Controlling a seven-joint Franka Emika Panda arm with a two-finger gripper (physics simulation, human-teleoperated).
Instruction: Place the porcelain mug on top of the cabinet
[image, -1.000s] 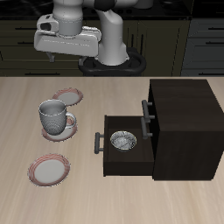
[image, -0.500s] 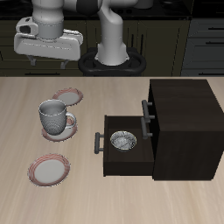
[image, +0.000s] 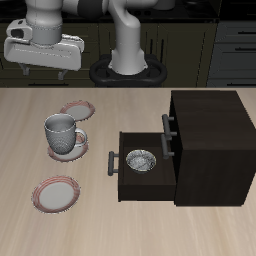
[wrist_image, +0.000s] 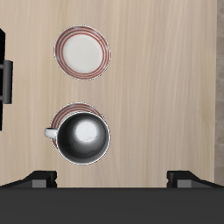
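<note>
The porcelain mug (image: 60, 132) stands upright on a small pink-rimmed plate (image: 72, 148), with its handle toward the cabinet. In the wrist view the mug (wrist_image: 83, 138) shows from straight above. The dark cabinet (image: 212, 140) stands beside it, and its lower drawer (image: 140, 172) is pulled out. My gripper (image: 42, 72) is open and empty. It hangs high above the table, farther back than the mug. Its fingertips (wrist_image: 39, 179) show spread wide in the wrist view.
A small metallic bowl (image: 140, 160) lies in the open drawer. A second plate (image: 77, 108) lies behind the mug. A third plate (image: 56, 193) lies nearer the table's front edge and also shows in the wrist view (wrist_image: 83, 51). The robot's base (image: 128, 70) stands at the back.
My gripper has moved sideways away from the cabinet, staying high above the table. The mug, plates and drawer have not moved.
</note>
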